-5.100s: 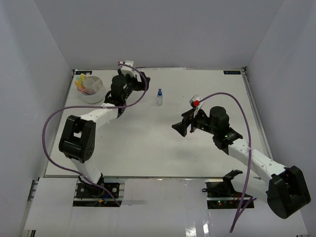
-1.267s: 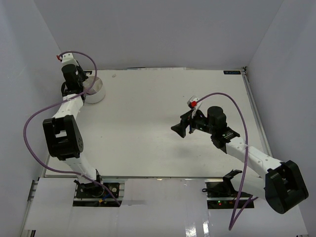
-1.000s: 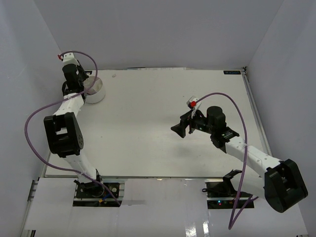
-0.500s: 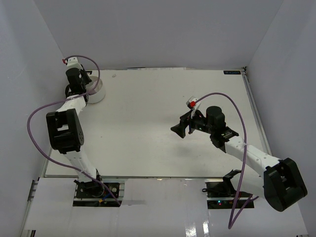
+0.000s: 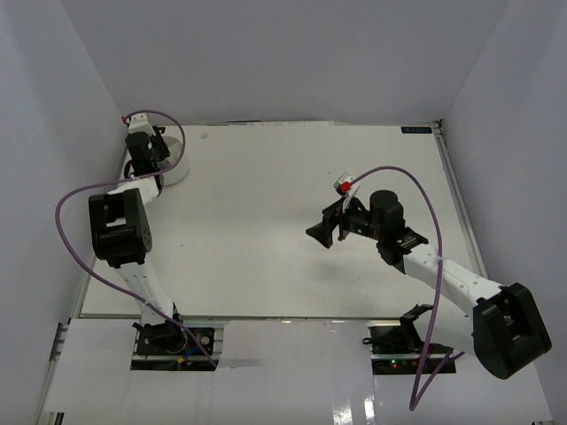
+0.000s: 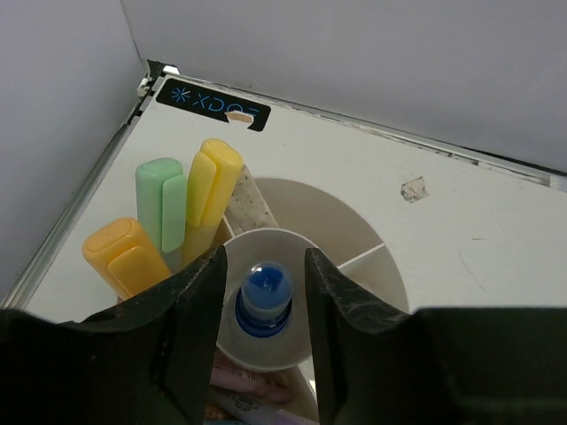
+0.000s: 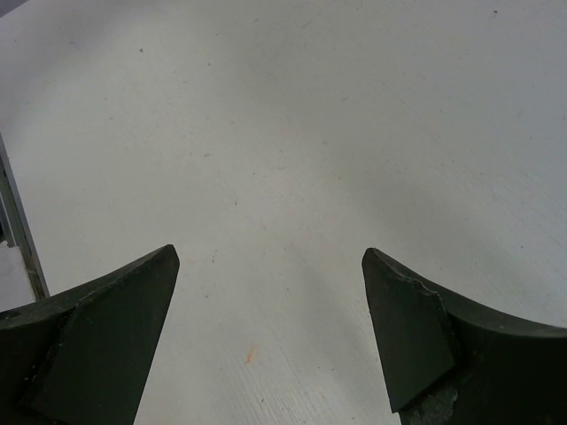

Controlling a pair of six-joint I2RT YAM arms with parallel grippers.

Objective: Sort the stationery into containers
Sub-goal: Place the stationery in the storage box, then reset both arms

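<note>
3 markers in all: 1 orange marker [image 6: 124,257], 1 green marker [image 6: 159,199], 1 yellow marker [image 6: 211,181]. 1 bottle [image 6: 264,297] with 1 blue cap. Pink items [image 6: 239,385] at the frame's bottom edge: count can't be told, mostly hidden. 1 tub [image 6: 354,239] with 1 round centre well; the outer compartments aren't all in view, so no count. 1 table [image 5: 266,230], 2 black labels [image 6: 213,104] on it. 2 arms: left arm [image 5: 120,230], right arm [image 5: 443,270]. 2 grippers: left gripper [image 6: 264,257], right gripper [image 7: 270,255], 2 fingers each. 2 purple cables, 1 per arm.
</note>
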